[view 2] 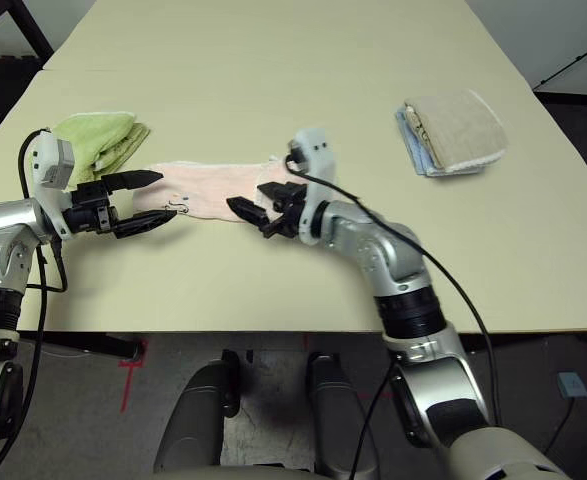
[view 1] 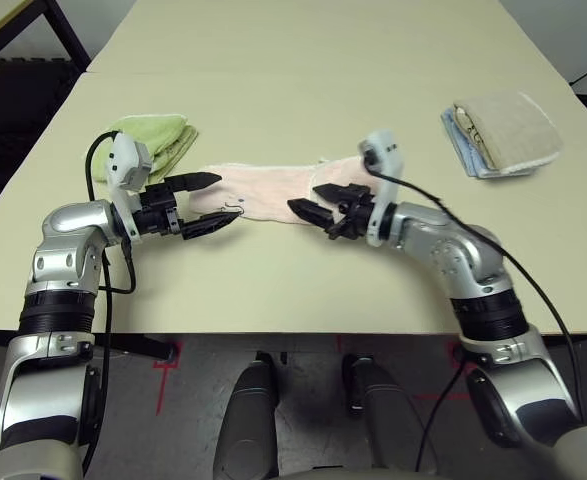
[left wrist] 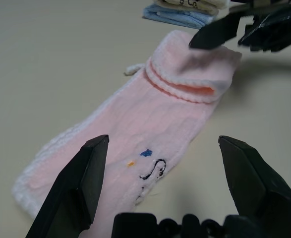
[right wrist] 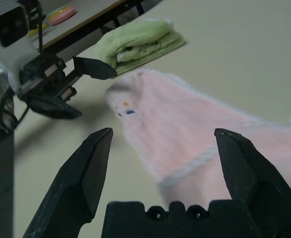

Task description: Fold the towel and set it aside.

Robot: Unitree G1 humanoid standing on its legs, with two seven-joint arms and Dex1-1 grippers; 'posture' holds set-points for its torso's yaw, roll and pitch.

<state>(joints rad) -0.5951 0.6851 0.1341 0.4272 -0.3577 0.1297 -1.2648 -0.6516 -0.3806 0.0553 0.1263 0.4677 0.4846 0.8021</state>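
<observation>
Both claws hang open at the ends of the half-folded towel.

Left claw [view 1: 205,205] spreads wide at the printed end of the towel [view 1: 268,190], right claw [view 1: 325,207] equally apart at the doubled-over end, neither gripping. Towel lies as a narrow strip on the worktop [view 1: 303,90], green towel [view 1: 163,135] just beyond its left end. Next fold, I judge, should bring end squarely onto end, edges matched.

The pale pink towel [view 1: 273,188] lies flat, folded into a long narrow strip, dark print showing.
</observation>
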